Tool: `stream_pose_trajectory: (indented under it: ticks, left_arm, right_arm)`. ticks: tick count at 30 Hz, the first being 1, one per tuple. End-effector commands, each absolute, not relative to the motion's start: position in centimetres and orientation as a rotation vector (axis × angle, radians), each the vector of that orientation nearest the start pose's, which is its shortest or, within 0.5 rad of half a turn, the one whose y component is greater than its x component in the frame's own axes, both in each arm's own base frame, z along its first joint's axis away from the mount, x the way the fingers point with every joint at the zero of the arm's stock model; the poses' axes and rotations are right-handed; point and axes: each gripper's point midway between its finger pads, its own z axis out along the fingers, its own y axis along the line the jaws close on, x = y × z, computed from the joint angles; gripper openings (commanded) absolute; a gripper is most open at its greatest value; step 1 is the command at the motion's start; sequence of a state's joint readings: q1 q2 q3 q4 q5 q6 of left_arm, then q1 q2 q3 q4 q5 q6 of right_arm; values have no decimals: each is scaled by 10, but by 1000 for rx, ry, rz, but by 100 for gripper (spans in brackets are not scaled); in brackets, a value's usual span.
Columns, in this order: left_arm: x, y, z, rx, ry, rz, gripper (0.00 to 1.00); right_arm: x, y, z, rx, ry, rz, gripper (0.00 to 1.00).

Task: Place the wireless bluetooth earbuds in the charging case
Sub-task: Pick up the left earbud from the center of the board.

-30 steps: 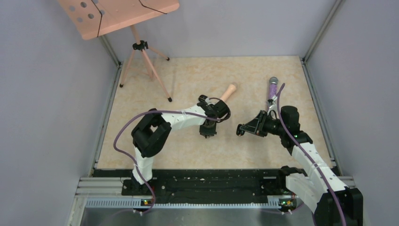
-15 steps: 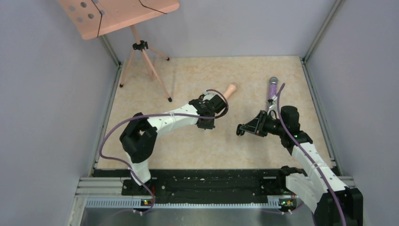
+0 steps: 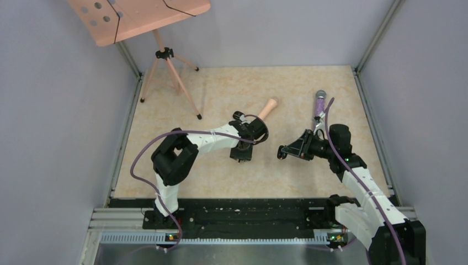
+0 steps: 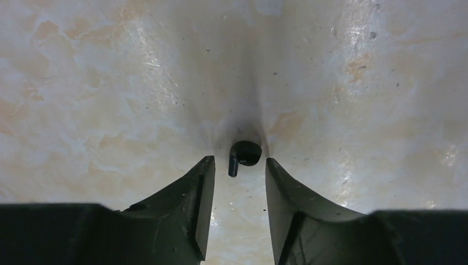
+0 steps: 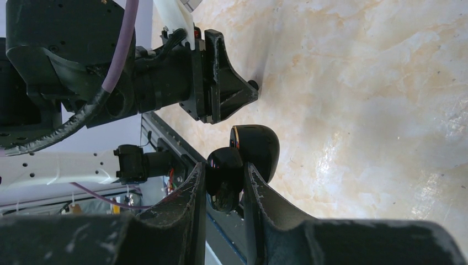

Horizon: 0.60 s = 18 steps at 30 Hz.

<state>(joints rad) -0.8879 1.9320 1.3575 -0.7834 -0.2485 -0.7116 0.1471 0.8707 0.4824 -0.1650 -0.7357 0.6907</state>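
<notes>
A tiny black earbud [image 4: 245, 153] with a short stem lies on the marbled table, just beyond the tips of my left gripper [image 4: 239, 162]. That gripper is open by a narrow gap and touches nothing. From above, the left gripper [image 3: 241, 154] points down at mid-table and hides the earbud. My right gripper [image 5: 224, 168] is shut on the glossy black charging case [image 5: 223, 185], whose hinged lid [image 5: 258, 146] stands open past the fingertips. In the top view the right gripper [image 3: 282, 153] holds the case above the table, to the right of the left gripper. The case's inside is hidden.
A pink-handled tool [image 3: 269, 107] lies behind the left gripper and a purple-handled one [image 3: 319, 102] behind the right arm. A wooden board on a tripod [image 3: 165, 55] stands at the back left. Grey walls enclose the table.
The left arm stretched farther back, then came back nearer, and its jaws went from shut to slightly parted over the earbud. The right arm and the case have not moved.
</notes>
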Motion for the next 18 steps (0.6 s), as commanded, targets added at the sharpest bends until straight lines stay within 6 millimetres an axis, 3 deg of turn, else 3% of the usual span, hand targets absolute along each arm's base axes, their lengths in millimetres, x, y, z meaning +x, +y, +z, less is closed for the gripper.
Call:
stream_pose_trajectory:
  ticks: [1, 18]
  left_arm:
    - [244, -280, 17, 208, 2842, 30, 47]
    - [252, -283, 10, 94, 2868, 43, 38]
  right_arm:
    - [226, 171, 171, 92, 2156, 1259, 0]
    - [226, 171, 172, 92, 2151, 1260, 0]
